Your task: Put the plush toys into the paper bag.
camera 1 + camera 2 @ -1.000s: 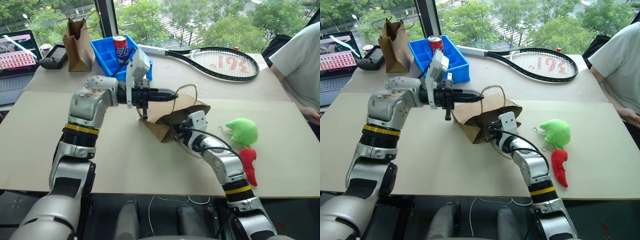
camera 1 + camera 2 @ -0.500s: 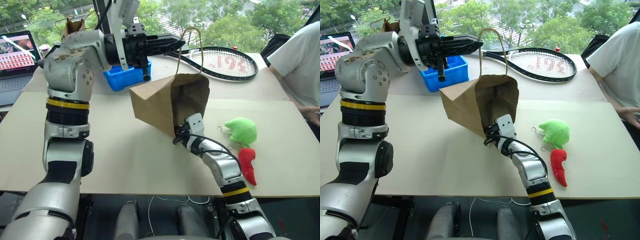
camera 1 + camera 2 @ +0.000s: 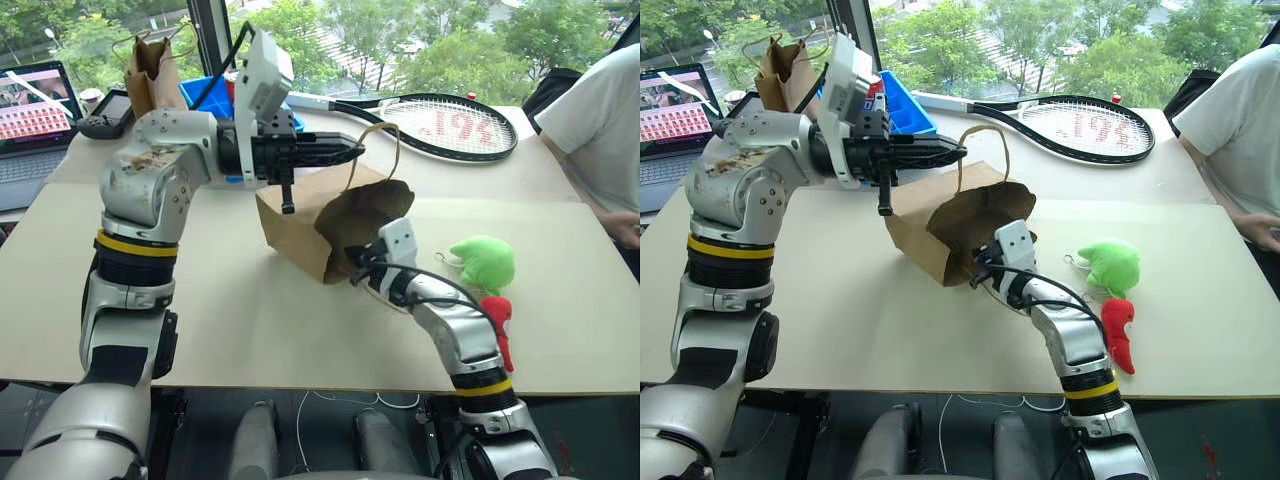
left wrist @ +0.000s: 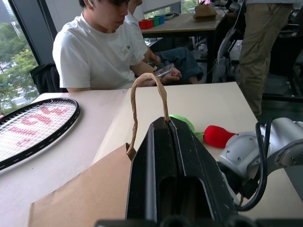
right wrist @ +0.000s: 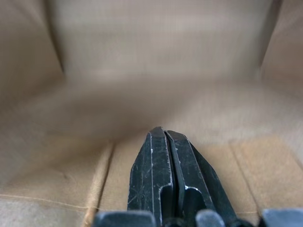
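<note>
The left gripper, fingers clamped on the paper bag's handle, is tilting its mouth open; the right gripper's closed fingers are propping inside.

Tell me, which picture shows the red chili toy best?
The right eye view: the red chili toy lies whole on the table beside the green toy. In the left eye view the right arm hides part of it. The left wrist view catches just its red end.
</note>
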